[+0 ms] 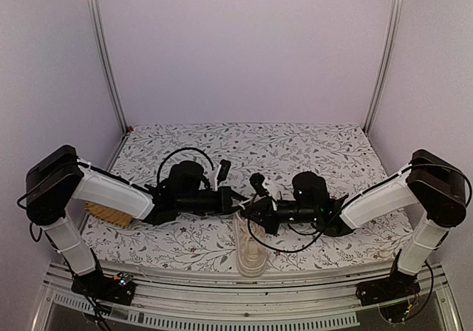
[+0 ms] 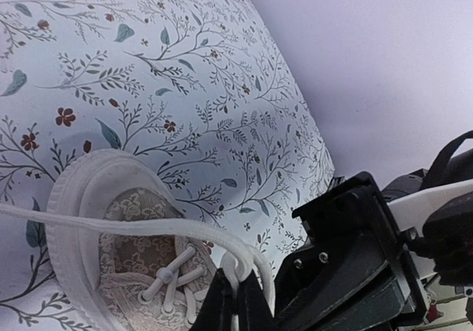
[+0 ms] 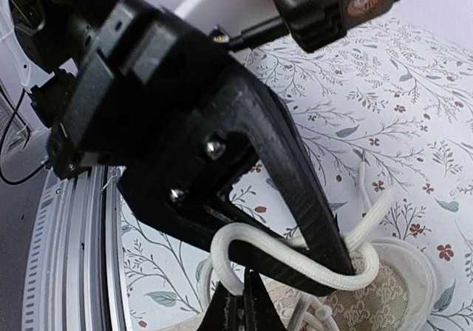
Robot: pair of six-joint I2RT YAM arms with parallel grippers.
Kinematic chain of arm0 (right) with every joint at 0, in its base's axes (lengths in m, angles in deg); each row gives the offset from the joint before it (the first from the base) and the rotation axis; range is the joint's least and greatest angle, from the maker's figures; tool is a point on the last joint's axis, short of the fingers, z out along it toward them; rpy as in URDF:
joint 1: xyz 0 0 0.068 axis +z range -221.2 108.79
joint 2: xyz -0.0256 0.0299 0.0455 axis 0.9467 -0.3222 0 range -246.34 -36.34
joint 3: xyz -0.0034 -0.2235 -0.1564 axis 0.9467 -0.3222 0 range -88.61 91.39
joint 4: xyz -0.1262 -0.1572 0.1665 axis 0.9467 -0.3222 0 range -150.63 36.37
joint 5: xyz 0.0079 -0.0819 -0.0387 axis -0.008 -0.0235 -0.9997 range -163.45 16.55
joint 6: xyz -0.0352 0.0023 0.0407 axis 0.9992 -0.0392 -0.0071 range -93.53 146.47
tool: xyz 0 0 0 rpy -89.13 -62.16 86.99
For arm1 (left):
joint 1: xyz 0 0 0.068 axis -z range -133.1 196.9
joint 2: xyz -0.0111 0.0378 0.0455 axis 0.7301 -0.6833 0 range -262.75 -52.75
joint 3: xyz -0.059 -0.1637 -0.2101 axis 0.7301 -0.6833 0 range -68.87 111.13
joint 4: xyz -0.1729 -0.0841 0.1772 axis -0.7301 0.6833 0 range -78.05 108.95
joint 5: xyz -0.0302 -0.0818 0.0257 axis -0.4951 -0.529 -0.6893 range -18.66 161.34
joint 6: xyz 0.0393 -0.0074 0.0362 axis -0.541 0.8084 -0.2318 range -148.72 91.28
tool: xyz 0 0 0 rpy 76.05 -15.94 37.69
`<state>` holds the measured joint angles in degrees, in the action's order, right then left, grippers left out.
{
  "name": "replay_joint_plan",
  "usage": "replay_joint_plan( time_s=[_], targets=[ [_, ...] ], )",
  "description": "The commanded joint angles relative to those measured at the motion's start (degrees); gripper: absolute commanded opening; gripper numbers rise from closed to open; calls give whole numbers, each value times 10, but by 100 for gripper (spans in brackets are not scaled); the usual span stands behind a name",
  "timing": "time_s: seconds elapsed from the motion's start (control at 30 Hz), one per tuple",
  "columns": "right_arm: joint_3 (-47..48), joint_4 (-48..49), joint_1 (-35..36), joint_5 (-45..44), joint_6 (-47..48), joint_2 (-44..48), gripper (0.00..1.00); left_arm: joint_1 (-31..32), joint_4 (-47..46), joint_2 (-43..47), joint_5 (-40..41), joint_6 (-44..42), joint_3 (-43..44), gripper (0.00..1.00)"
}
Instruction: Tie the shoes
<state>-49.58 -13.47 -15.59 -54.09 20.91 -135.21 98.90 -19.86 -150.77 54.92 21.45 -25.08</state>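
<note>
While the tabletop (image 1: 310, 142) is carrying the light shoe (image 1: 251, 253) at its near edge, the left end effector (image 2: 236, 294) and right end effector (image 3: 240, 305) are pinching its limp, probably slippery laces (image 2: 111, 224), best gripped near the eyelets.

Robotics laboratory test cell. Plain pale walls (image 1: 244, 43) and aluminium posts (image 1: 103, 50) at upper left and right enclose a floral cloth-covered table (image 1: 295, 142); two robot arms (image 1: 111, 190) are bolted to a metal rail (image 1: 244, 312) along the bottom edge.
</note>
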Motion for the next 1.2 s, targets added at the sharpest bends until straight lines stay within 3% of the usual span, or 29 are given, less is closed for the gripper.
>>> replay_joint_plan(
  time_s=[0.0,0.43,0.87,1.17],
  targets=[
    [25,-33,4,7,4,-7,2,1,6,12,-5,-18,18,0],
    [116,-24,4,2,-3,-127,2,8,11,16,-6,-15,24,0],
    [100,129,3,-88,-60,-116,2,12,14,9,-6,3,25,0],
    [63,174,3,-178,-2,-84,2,11,18,21,5,10,5,0]
  ],
)
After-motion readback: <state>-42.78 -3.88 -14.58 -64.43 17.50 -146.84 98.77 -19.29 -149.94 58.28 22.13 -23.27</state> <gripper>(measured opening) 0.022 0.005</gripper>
